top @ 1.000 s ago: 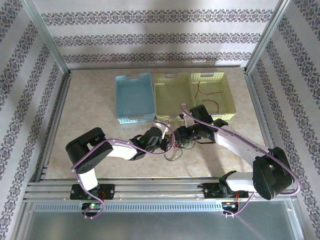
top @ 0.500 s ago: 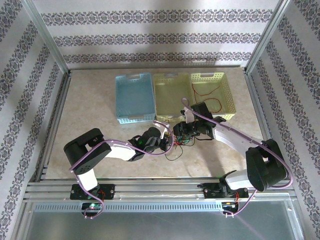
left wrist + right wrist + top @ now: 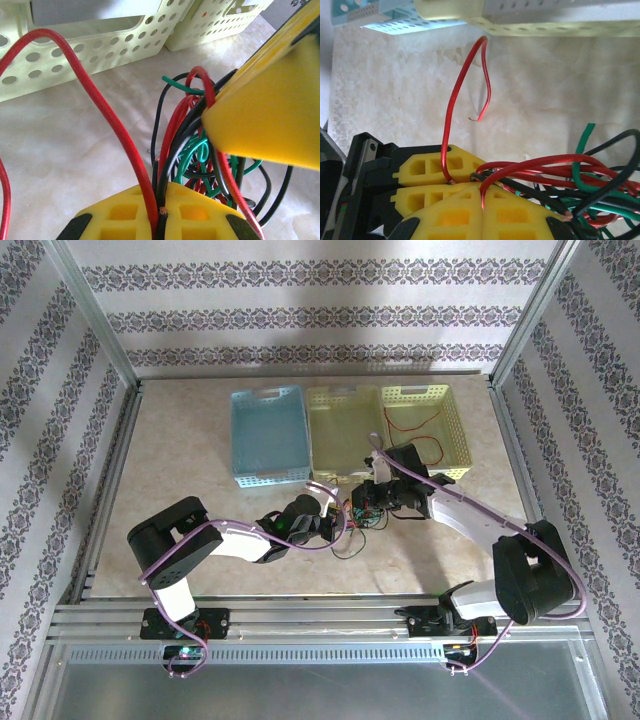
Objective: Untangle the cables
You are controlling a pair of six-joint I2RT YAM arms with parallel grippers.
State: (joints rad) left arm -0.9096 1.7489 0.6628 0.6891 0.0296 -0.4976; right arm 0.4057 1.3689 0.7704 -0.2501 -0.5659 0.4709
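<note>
The cables form a red, black and green tangle (image 3: 357,527) on the table in front of the baskets. In the left wrist view my left gripper (image 3: 161,216) is shut on a red cable (image 3: 107,120) and a black cable (image 3: 172,160) side by side, with green loops (image 3: 200,150) just beyond. My right gripper (image 3: 484,210) is shut on a red cable (image 3: 530,165) at the edge of the knot (image 3: 600,200). The two grippers are close together: the left one's yellow fingers (image 3: 427,172) show in the right wrist view. From above, the left gripper (image 3: 336,524) and right gripper (image 3: 362,506) are close together over the tangle.
Three baskets stand in a row behind: blue (image 3: 240,440), pale green (image 3: 318,440) and yellow (image 3: 455,435), the yellow one holding a loose red cable (image 3: 412,425). A free red cable end (image 3: 480,117) arches toward the pale green basket's wall (image 3: 560,27).
My right gripper has shut on a red cable at the tangle after shifting slightly toward the baskets. The left gripper has kept its grip and place.
</note>
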